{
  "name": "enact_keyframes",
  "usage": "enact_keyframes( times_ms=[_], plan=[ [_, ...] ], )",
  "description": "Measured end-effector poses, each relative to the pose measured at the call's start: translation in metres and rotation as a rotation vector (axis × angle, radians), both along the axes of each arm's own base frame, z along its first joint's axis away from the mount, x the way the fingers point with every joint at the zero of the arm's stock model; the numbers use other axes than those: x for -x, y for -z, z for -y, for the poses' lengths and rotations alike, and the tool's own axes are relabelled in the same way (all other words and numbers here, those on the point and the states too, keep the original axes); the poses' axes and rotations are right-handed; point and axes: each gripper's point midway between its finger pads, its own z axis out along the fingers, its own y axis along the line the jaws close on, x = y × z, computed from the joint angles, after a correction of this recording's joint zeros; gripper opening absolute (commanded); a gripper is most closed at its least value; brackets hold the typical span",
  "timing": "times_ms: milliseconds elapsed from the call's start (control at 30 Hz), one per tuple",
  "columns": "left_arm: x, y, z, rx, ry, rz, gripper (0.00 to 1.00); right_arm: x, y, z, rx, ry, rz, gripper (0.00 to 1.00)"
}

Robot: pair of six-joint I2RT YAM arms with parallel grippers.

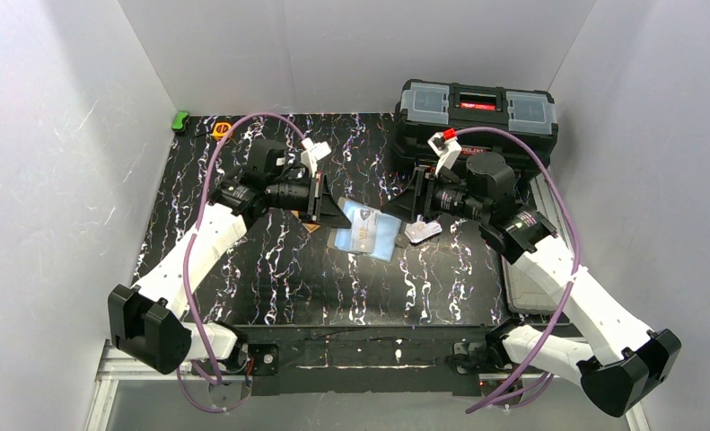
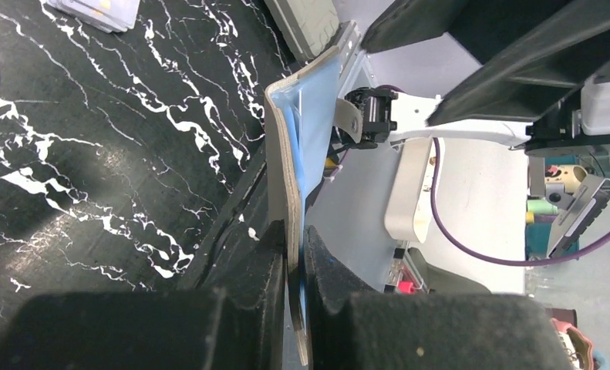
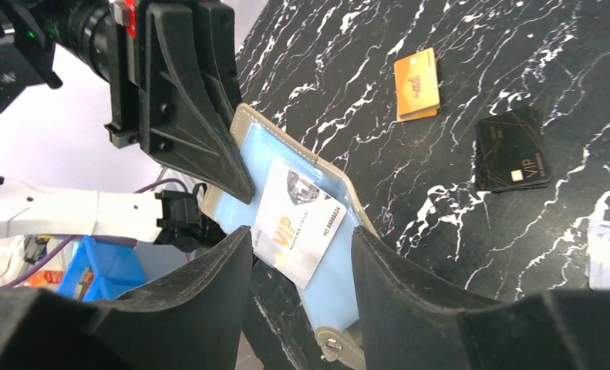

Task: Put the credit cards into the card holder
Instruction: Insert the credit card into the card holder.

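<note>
Open card holder [image 2: 284, 177] held by one arm, a card lying on its inner side.

The left gripper [image 2: 295, 266] is clenched on one edge of the taupe card holder and holds it open above the counter [image 3: 440, 200], with the pale blue inner side facing the right gripper [image 3: 301, 262]. The right gripper is released, and its fingers stand apart on both sides of a white credit card [image 3: 301, 223] that lies on the blue pocket. An orange card [image 3: 417, 83] and a black card [image 3: 512, 150] lie apart on the counter. A few pale cards [image 1: 421, 231] lie just beside the holder.
</note>
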Motion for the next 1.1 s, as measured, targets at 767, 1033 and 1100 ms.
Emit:
enact_keyframes(
  times_ms=[767,1033,1100],
  plan=[
    [-0.004,0.186,-0.025,-0.210,-0.168,-0.335,0.00,0.009,0.146,-0.018,0.179,-0.037,-0.375,0.60],
    [-0.006,0.226,-0.031,-0.279,-0.222,-0.379,0.02,0.011,0.194,-0.034,0.237,-0.079,-0.483,0.59],
    [-0.004,0.233,-0.034,-0.294,-0.238,-0.394,0.03,0.012,0.204,-0.036,0.254,-0.086,-0.506,0.59]
  ],
)
